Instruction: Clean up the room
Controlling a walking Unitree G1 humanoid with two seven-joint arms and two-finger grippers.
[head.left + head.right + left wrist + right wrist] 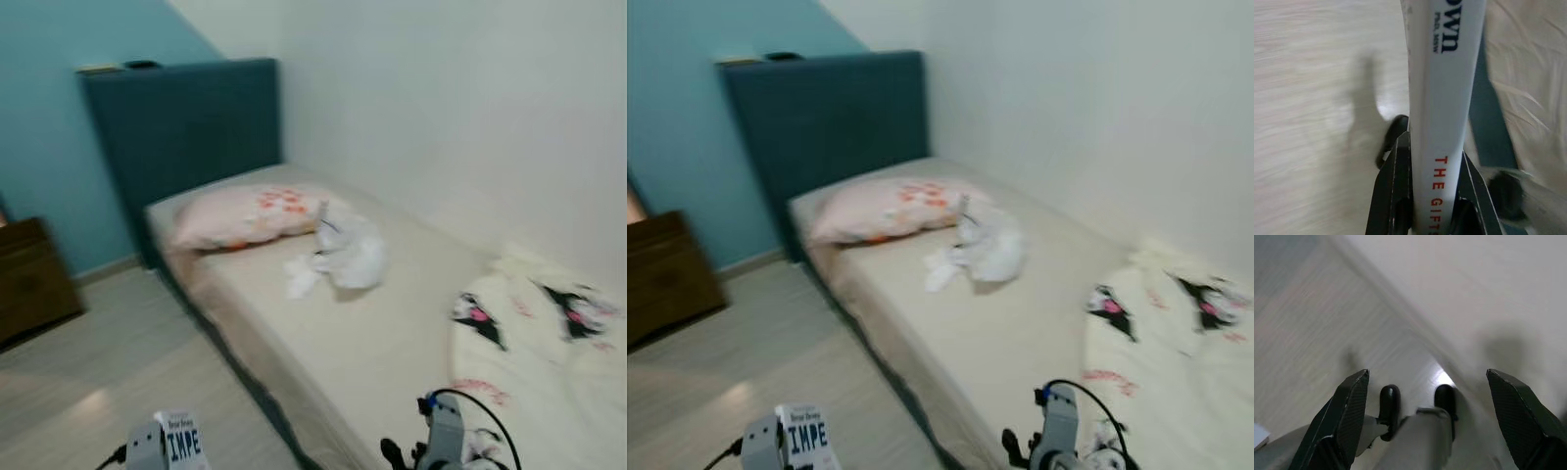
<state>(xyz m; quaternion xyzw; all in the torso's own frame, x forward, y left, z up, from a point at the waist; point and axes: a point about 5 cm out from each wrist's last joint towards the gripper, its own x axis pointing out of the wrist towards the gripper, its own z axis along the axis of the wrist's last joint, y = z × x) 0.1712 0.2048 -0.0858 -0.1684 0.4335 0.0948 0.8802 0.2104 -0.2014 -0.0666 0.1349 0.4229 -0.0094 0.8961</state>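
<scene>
- Both eye views are blurred, so small details on the bed (392, 343) are hard to read; the crumpled white thing (345, 257) at the middle of the frame could be a plastic bag or cloth, and I cannot tell which.
- Two small items lie on top of the dark blue headboard (186, 127) at the upper left, too blurred to name.
- A brown wooden cabinet (31, 279) is cut off by the left edge of the frame.
- The white blanket with black cartoon figures (549, 362) is cut off at the lower right corner.
- A pink flowered pillow (250, 215) lies at the head of the bed, just beside the crumpled white thing.
- The left gripper (1435, 205) pinches a white book (1442, 98) by its spine, a finger pressed on each side; the printed title is only partly readable, cut off by the frame.
- In the left eye view the book's top pokes up at the bottom edge, left of centre, over the pale wooden floor (108, 372) beside the bed.
- The right gripper (1435, 421) is spread wide, its fingers (1347, 421) far apart with nothing between them, pointing down at the floor.
- The right arm (443, 436) rises at the bottom edge, right of centre, with a black cable looped over it, in front of the blanket.
</scene>
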